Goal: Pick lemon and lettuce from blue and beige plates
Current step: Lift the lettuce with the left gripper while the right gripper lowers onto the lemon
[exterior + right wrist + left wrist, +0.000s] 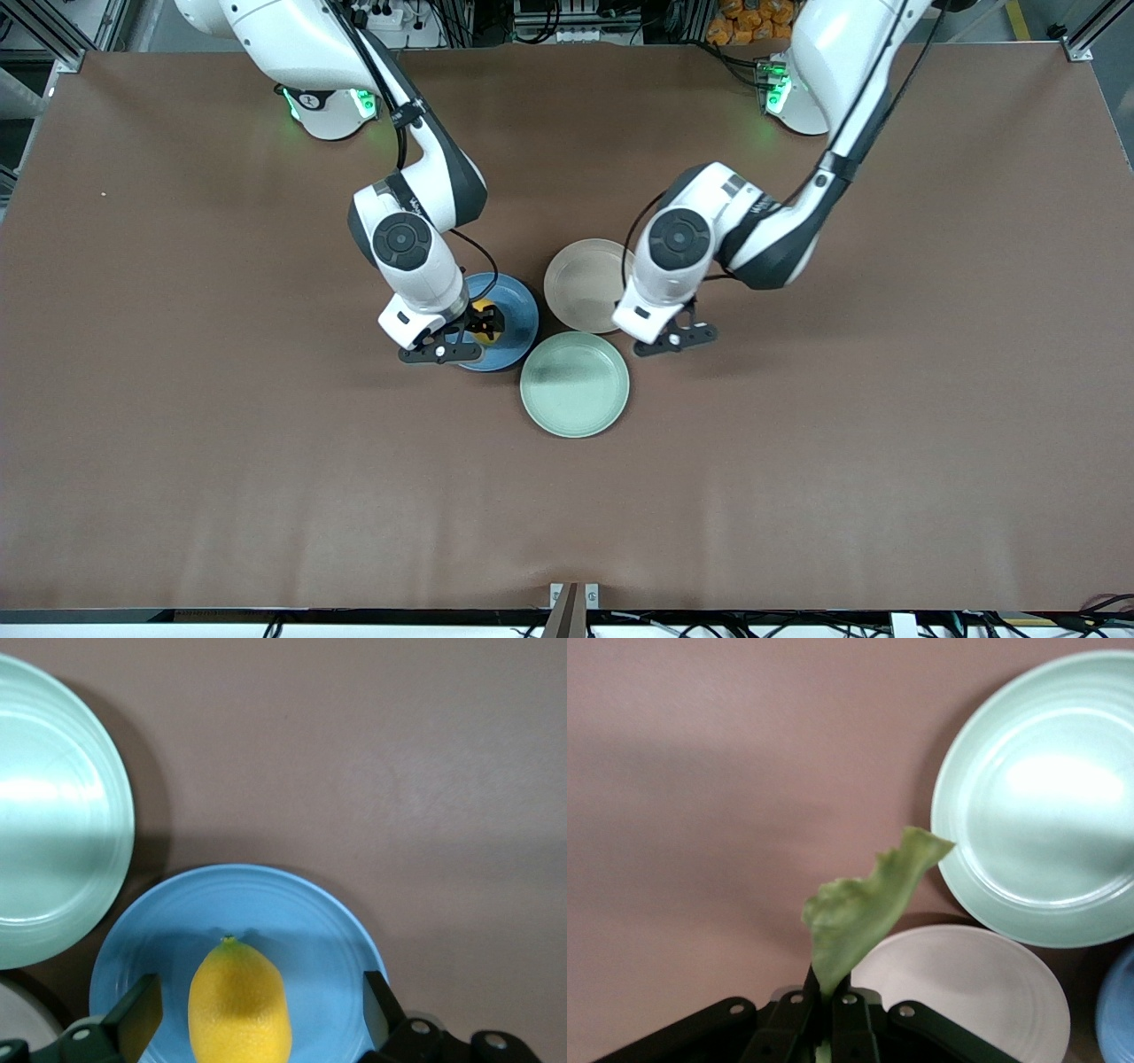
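A yellow lemon [487,319] lies on the blue plate [519,310]. My right gripper [477,331] is open and low over that plate. In the right wrist view its fingers [142,1017] stand on either side of the lemon [239,1003], apart from it, above the blue plate [292,904]. My left gripper [671,337] hangs over the table beside the beige plate [580,283], toward the left arm's end. In the left wrist view it [828,1010] is shut on a green lettuce leaf [864,904], which sticks up past the beige plate [974,992]. The lettuce is hidden in the front view.
A pale green plate [575,385] sits nearer the front camera than the blue and beige plates, touching or nearly touching both. It also shows in the left wrist view [1045,806] and the right wrist view [53,815]. Brown table lies all around the plates.
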`<state>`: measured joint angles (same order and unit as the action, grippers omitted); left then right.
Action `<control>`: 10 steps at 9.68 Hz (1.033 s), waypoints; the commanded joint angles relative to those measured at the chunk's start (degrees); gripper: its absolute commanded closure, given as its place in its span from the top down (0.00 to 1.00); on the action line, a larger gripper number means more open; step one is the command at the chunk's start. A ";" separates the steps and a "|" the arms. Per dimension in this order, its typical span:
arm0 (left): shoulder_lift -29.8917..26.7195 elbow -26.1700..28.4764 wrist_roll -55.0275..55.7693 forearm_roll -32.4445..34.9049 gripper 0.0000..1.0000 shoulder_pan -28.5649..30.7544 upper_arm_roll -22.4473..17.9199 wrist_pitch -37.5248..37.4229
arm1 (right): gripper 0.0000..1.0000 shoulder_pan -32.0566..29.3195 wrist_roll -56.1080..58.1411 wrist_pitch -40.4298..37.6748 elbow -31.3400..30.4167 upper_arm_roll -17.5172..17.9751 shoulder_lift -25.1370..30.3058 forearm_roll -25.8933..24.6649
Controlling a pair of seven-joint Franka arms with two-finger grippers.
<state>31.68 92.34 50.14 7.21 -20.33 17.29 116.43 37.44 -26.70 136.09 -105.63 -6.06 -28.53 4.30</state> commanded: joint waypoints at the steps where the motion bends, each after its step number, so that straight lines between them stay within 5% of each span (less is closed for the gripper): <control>1: -0.48 -1.10 -5.20 1.23 0.00 3.26 0.37 -2.70 | 1.00 1.75 -0.90 2.94 -2.81 -0.35 0.49 0.88; 10: 2.15 -1.10 -26.75 5.52 0.00 18.12 0.29 -2.70 | 1.00 3.42 -2.13 10.50 -7.30 -0.27 -0.82 0.97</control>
<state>32.73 91.62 24.95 10.04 -3.58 16.88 114.42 39.66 -28.01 144.79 -111.96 -5.99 -28.94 4.38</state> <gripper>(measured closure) 0.960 0.000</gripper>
